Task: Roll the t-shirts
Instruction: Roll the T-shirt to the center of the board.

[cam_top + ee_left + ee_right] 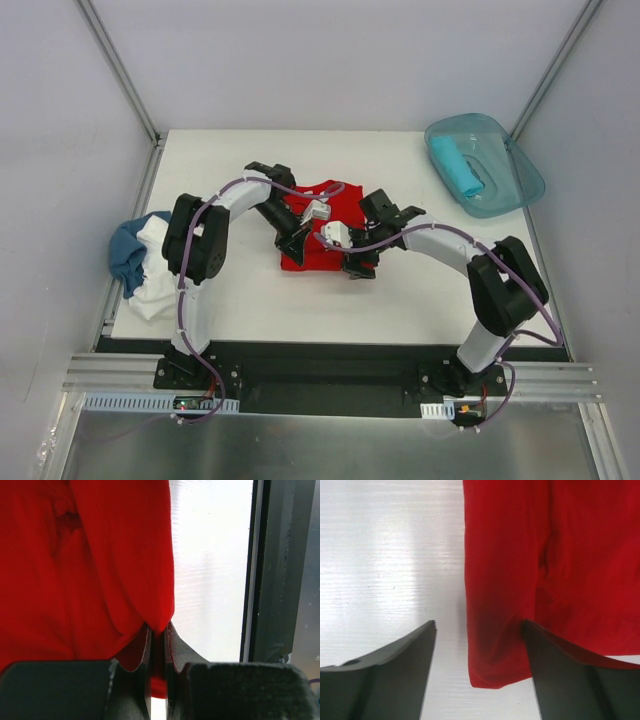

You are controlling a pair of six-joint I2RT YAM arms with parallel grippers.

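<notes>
My left gripper (159,645) is pinched shut on a fold of the red t-shirt (297,262), which lies unrolled on the tabletop (400,300). My right gripper (479,630) stands wide, straddling the shirt's corner. One turquoise t-shirt (455,165) looks rolled already, in the tub (520,180) far off to my right gripper's right. The blue t-shirt (127,250) and white t-shirt (155,290) wait heaped well off to my left gripper's left.
</notes>
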